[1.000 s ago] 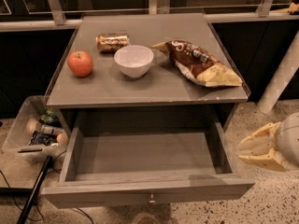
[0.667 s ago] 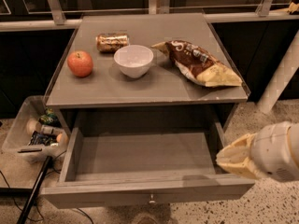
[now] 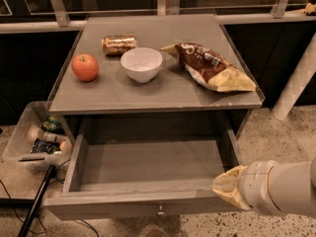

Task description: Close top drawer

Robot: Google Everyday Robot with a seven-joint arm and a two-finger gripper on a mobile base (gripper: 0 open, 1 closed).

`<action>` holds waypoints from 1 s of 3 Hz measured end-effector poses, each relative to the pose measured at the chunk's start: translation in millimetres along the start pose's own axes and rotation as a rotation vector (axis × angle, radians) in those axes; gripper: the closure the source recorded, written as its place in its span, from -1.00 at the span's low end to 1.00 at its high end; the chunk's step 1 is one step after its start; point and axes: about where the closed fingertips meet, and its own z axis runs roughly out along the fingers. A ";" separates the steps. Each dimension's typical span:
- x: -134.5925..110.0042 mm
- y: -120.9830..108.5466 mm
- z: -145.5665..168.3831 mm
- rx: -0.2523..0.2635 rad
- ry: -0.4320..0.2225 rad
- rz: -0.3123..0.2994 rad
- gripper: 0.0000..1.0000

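Note:
The top drawer point(image 3: 148, 164) of the grey-brown cabinet stands pulled far out and holds nothing. Its flat front point(image 3: 113, 207) faces me at the bottom, with a small metal knob point(image 3: 160, 212) at its centre. My gripper point(image 3: 228, 187), with cream-coloured fingertips on a white arm, comes in from the lower right and sits at the right end of the drawer front, at its top edge. The two lower drawers are hidden below the open one.
On the cabinet top point(image 3: 123, 95) lie a red apple point(image 3: 85, 66), a tipped brown can point(image 3: 118, 44), a white bowl point(image 3: 141, 64) and a chip bag point(image 3: 212, 67). A clear bin of items point(image 3: 34, 142) sits on the floor at left. A white post point(image 3: 296, 88) stands at right.
My gripper has moved left from beside the cabinet to the right end of the drawer front. The drawer has not visibly moved.

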 end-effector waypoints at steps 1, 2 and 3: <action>-0.1 0.2 -0.1 -0.001 0.000 0.000 1.00; 5.1 2.8 0.2 -0.043 -0.020 -0.028 1.00; 23.8 20.0 -1.4 -0.100 -0.031 -0.055 1.00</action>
